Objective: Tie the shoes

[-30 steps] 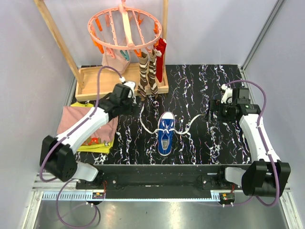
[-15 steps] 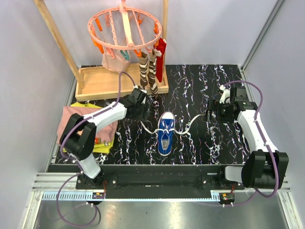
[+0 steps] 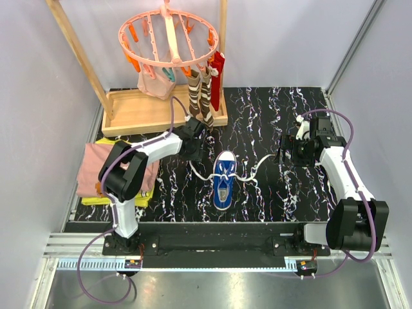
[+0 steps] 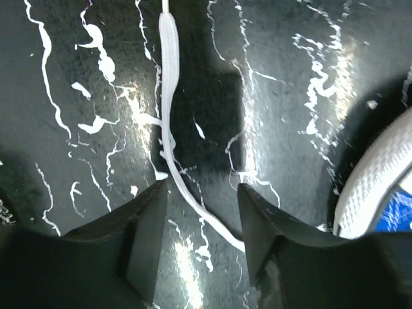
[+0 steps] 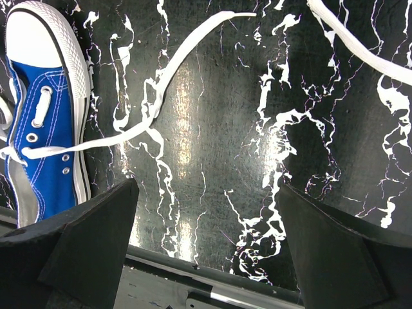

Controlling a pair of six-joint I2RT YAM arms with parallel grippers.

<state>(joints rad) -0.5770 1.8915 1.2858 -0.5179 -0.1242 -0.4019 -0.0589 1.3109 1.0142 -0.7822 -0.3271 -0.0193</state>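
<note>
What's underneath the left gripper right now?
A white lace lies on the black marbled table, running between the fingers of the left gripper. Its stretch toward the shoe is hidden behind one finger.

The overhead view is bright and evenly lit from above, sharp throughout, with only soft, short shadows on the black bench (image 3: 270, 187). Both wrist views are dimmer and harsher. In the left wrist view, white glare flares off the glossy surface at upper left and upper right. A dark blocky shadow sits at centre, and the left gripper (image 4: 201, 190) is a blurred black mass along the bottom. In the right wrist view, a vertical glare streak runs down the middle, and the right gripper (image 5: 206, 187) fills the lower corners, out of focus.
</note>
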